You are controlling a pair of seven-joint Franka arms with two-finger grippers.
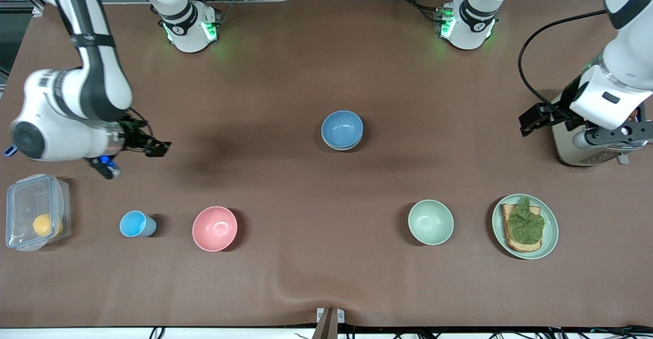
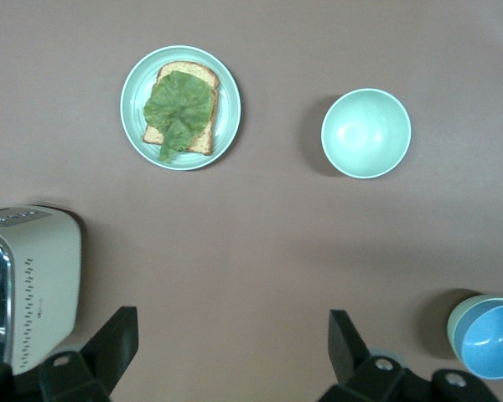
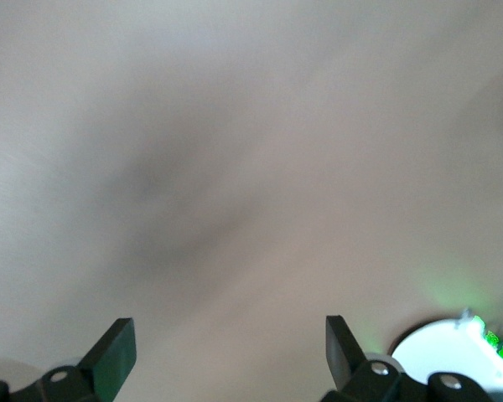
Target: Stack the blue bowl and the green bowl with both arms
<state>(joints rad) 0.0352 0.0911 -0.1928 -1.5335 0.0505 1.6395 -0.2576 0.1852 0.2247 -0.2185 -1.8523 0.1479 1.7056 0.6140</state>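
The blue bowl [image 1: 342, 128] sits near the table's middle, nested inside the green bowl, whose sage rim shows under it in the left wrist view [image 2: 454, 322]. The blue bowl also shows there [image 2: 491, 340]. My left gripper [image 1: 529, 121] is open and empty, up in the air beside the toaster at the left arm's end of the table; its fingers frame bare table in the left wrist view [image 2: 232, 328]. My right gripper [image 1: 157, 148] is open and empty, over bare table at the right arm's end; its wrist view [image 3: 228, 332] shows table and a white robot base with green lights.
A paler mint bowl [image 1: 430, 222] and a green plate [image 1: 550, 237] with toast and lettuce stand nearer the front camera. So do a pink bowl [image 1: 215, 228], a light-blue cup [image 1: 135, 224] and a clear lidded box [image 1: 33, 211]. A toaster [image 1: 571, 145] stands under the left arm.
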